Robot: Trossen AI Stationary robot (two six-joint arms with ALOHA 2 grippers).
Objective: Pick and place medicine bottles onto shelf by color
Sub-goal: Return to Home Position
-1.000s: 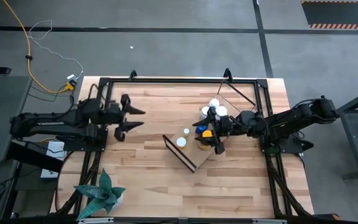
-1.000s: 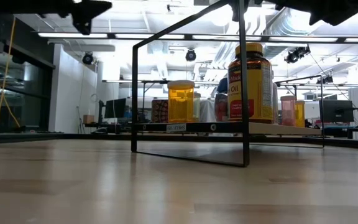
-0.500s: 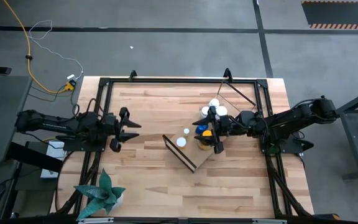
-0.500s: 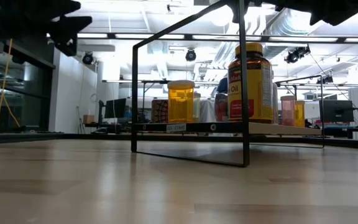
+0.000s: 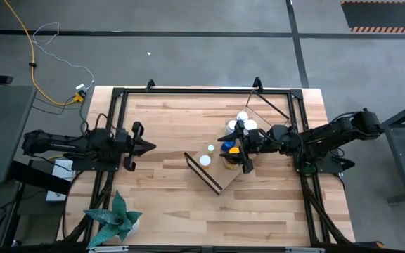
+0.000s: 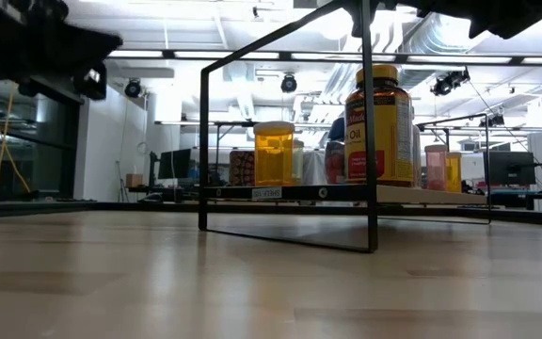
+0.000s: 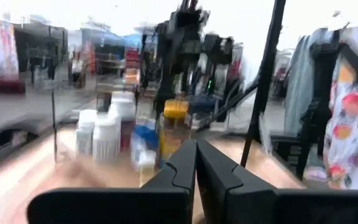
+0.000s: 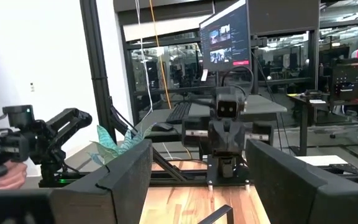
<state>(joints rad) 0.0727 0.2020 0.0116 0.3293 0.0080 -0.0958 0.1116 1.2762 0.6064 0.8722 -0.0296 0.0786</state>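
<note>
**A:** Where is the left tool?

**B:** The left tool [image 5: 145,146] hangs over the left part of the butcher-block bench [image 5: 167,204], well apart from the shelf. Its two dark fingers are pressed together to a point, clenched on nothing.

**A:** And the shelf?

**B:** The shelf [image 5: 204,174] lies askew, right of the bench's middle. It is a pale wooden board with a dark edge strip, under a thin black wire frame [image 6: 367,132].

**A:** The bottles?

**B:** They stand on the board. Two white-capped bottles [image 5: 205,160] are near the dark strip. Next come a blue bottle [image 5: 226,146] and, just beside it, a round amber bottle [image 5: 234,151] with a yellow cap. A cluster of white bottles [image 5: 242,117] sits at the far end. From bench height a smaller translucent yellow bottle [image 6: 274,153] also shows.

**A:** The right tool?

**B:** The right tool [image 5: 242,147] hangs above the blue and amber bottles. Its fingers are spread wide, released and grasping nothing.
</note>
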